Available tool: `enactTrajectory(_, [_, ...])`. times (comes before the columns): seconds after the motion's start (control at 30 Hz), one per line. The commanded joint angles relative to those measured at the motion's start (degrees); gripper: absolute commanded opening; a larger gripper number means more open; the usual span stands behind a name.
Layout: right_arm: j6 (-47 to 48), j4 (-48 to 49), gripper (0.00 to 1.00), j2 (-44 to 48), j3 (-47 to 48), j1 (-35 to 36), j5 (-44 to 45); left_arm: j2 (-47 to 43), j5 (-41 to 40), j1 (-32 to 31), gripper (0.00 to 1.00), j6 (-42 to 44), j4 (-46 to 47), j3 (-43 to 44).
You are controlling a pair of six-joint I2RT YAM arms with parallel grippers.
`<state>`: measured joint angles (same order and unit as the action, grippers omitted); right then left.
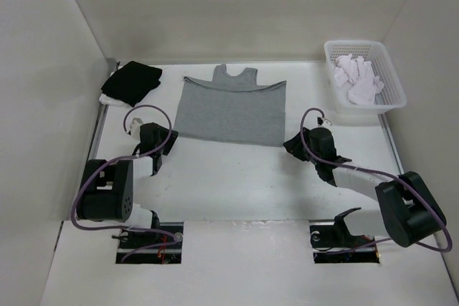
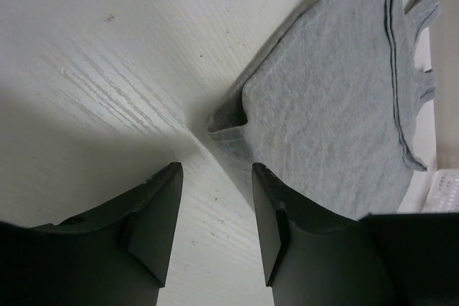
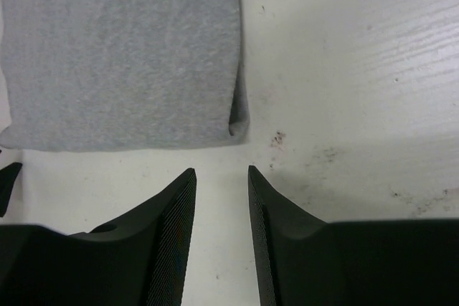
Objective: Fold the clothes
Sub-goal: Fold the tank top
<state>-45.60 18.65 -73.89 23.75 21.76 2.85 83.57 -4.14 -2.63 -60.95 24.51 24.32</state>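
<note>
The clothes [image 1: 229, 109], a light grey tank top, lie flat in the middle of the table, with the lower part folded up over the body and the straps toward the far wall. My left gripper [image 1: 163, 141] sits just off the near left corner, open and empty. In the left wrist view its jaws [image 2: 215, 166] stand apart over bare table, short of the grey fold corner [image 2: 229, 116]. My right gripper [image 1: 290, 145] is by the near right corner, also open with nothing in it. The right wrist view shows the gap [image 3: 221, 170] just below the folded corner [image 3: 237, 116].
A black garment [image 1: 131, 82] lies on a white piece at the far left corner. A white basket [image 1: 326, 48] holding white cloths [image 1: 358, 80] stands at the far right. Walls close in the table on three sides. Dark specks mark the table [image 3: 323, 152].
</note>
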Motion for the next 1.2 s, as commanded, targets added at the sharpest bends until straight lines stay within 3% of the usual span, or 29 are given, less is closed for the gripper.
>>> enactTrajectory(0.0, [-1.33,6.21,0.40,-1.34,-0.63,-0.18,1.10,1.76,1.51,0.83,0.41,-1.89,5.72,0.29])
enactTrajectory(0.1, [-2.64,7.62,0.43,-3.54,-0.72,-0.53,1.10,4.05,0.28,0.92,0.37,-3.03,7.82,1.00])
enactTrajectory(0.37, [-4.67,7.18,0.47,-6.97,1.65,-0.80,0.58,8.53,-0.43,1.45,0.13,-5.32,10.03,1.52])
enactTrajectory(0.83, [-7.22,7.36,0.46,-12.33,4.29,-0.97,-1.01,8.63,-1.66,1.36,0.00,-5.94,12.93,0.47])
enactTrajectory(0.93, [-8.79,7.80,0.40,-14.70,5.25,-0.89,-0.22,8.80,-1.66,1.27,0.00,-5.94,13.19,0.30])
enactTrajectory(1.17, [-11.70,10.17,0.14,-17.34,5.61,-0.89,2.42,7.75,-1.75,1.27,0.00,-5.85,14.33,-0.06])
